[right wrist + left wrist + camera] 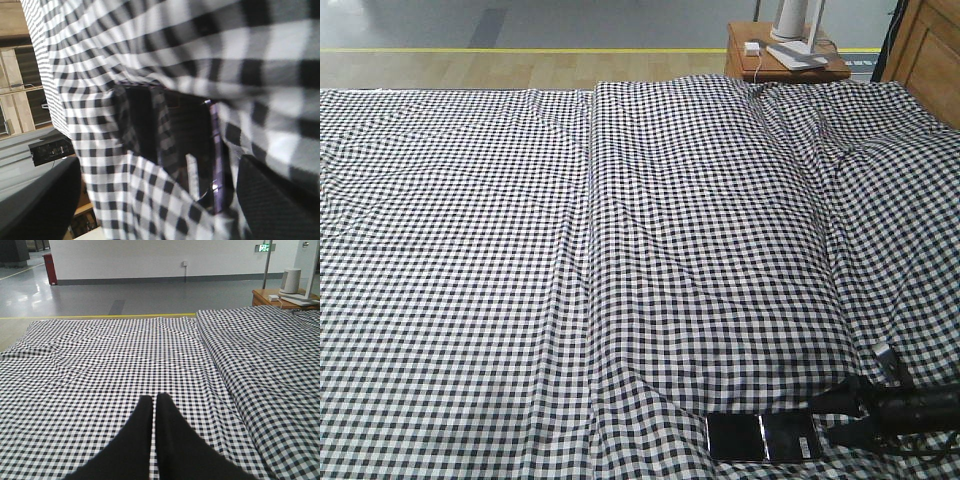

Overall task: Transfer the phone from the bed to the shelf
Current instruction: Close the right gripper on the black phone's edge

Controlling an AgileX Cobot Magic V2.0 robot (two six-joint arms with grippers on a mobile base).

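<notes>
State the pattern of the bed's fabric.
Black-and-white small gingham check on the bed, clearest in the exterior front-facing view.

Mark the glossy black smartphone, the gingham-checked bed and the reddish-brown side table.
Glossy black smartphone [740, 437]: front-facing view, left half of its face.
Black-and-white gingham bed [470, 250]: front-facing view, bare fabric left of the seam.
Reddish-brown side table [741, 36]: front-facing view, bare top near its left edge.

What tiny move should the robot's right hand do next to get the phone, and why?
Probably slide the right gripper a little forward, keeping it open. The phone lies flat on the bed just at its fingertips and is not gripped yet, so the jaws need to reach around it first.
</notes>
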